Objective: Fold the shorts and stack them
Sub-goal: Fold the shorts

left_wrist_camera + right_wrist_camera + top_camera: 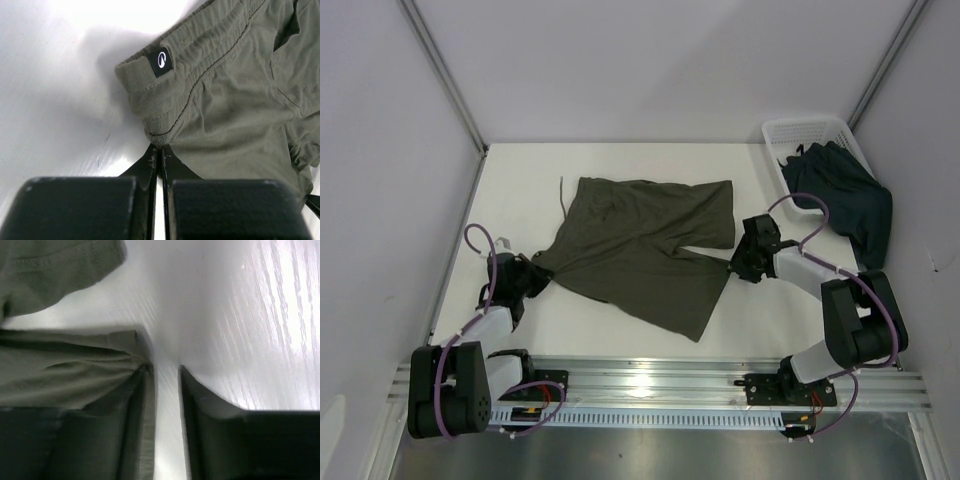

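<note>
Basket (788,130) of white plastic mesh stands at the far right corner of the desk (520,180), and the dark navy-teal shorts (840,195) lie bunched in it, a good part spilling over its near right rim onto the desk. The olive-green shorts (640,245) lie spread out in the middle of the desk, well apart from the basket, waistband to the left and legs to the right. The left pincer (160,150) is clamped on the near left corner of that waistband, just beside a small black label (161,61). The right pincer (165,385) stands at the hem of the near right leg with its jaws apart and bare desk showing between them; the hem lies against one finger only.
</note>
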Robot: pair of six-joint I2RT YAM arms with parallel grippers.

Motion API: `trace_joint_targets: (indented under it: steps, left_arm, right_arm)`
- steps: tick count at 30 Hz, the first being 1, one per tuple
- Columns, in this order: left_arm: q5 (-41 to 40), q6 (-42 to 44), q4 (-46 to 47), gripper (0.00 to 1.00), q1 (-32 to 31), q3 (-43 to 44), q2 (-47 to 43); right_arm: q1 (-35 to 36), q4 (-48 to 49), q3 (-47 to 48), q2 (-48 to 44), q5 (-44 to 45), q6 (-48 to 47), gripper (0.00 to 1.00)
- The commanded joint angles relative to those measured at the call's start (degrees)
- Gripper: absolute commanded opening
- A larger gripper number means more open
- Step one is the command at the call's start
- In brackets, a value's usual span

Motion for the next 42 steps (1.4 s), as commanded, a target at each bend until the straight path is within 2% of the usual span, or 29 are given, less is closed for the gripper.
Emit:
trace_joint_targets:
  steps: [1, 3, 7, 14, 18, 24, 29, 35, 42]
  left_arm:
    - [0.22, 1.36, 3.48, 0.00, 0.09, 0.24, 0.42]
    - [0.31, 1.36, 3.48, 0.00, 0.09, 0.24, 0.34]
    - [0.22, 1.44, 3.57, 0.00, 0.09, 0.32, 0.60]
    - [-0.22, 1.71, 2.25, 0.00, 0.09, 1.46, 1.65]
    - [0.13, 2.15, 2.07, 0.00, 0.18, 1.82, 1.66]
    - [-0.13, 2.15, 2.16, 0.00, 0.18, 1.55, 1.22]
    - [0.04, 2.15, 2.07, 0.00, 0.09, 1.73, 1.57]
    - [0.13, 2.15, 2.07, 0.00, 0.09, 1.73, 1.92]
    - [0.31, 2.15, 1.98, 0.00, 0.09, 1.90, 2.18]
  right_arm:
    - [0.92, -3.46, -0.17, -2.82, 1.05, -2.52, 0.46]
    - [2.33, -5.12, -0.70, -6.06, 1.04, -2.79, 0.54]
    - [9.44, -9.43, 0.17, -12.48, 4.11, -4.89, 0.53]
    - [31.47, -11.10, 0.09, -20.93, 8.41, -16.31, 0.53]
    - [40.71, -12.60, 0.26, -19.89, 12.81, -16.41, 0.52]
    - [50.48, -18.04, 4.12, -9.26, 20.63, -12.81, 0.49]
    - [54.45, -22.36, 6.15, -3.18, 23.19, -7.80, 0.48]
    - [56.21, -19.99, 2.20, -4.67, 20.64, -4.99, 0.50]
    - [57.36, -18.40, 0.96, -1.60, 20.99, -4.11, 0.49]
